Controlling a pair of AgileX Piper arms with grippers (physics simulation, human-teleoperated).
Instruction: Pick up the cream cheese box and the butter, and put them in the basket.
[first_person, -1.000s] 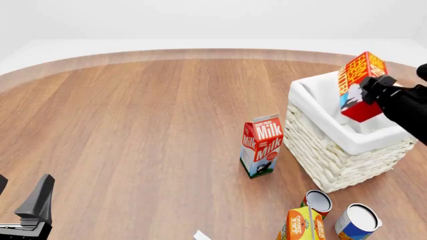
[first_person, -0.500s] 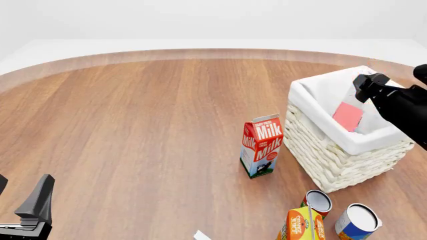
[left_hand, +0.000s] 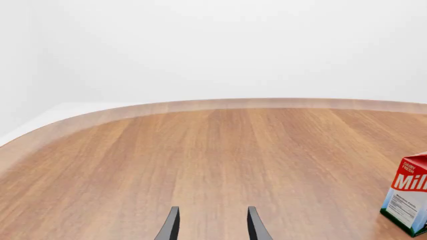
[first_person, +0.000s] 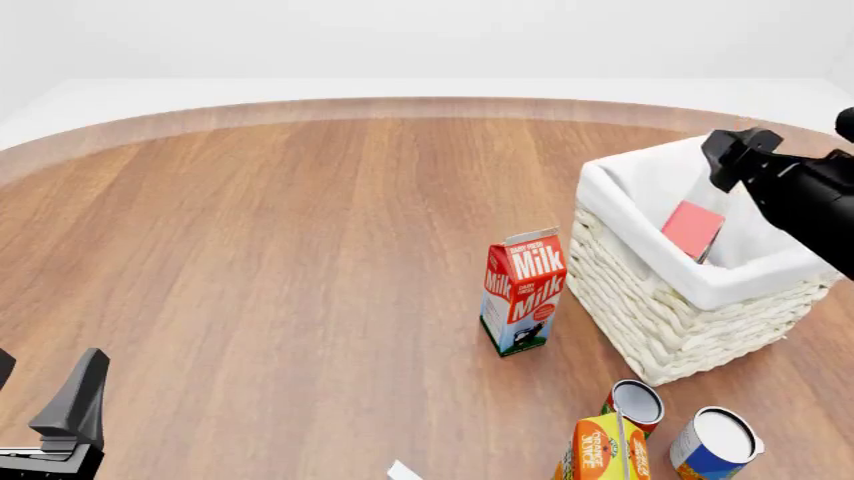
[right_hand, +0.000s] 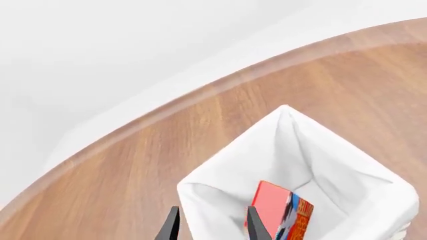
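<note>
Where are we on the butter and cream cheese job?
The butter lies inside the basket. The right gripper is open and empty above it, and the left gripper is open too. A white corner at the front view's bottom edge may be the cream cheese box; nothing else shows it.

Both arms idle, hands empty

The right hand hangs raised at the far right of the front view, its black arm slanting in from the edge, fingers parted. The left hand sits low at the near left corner, fingers apart.
</note>
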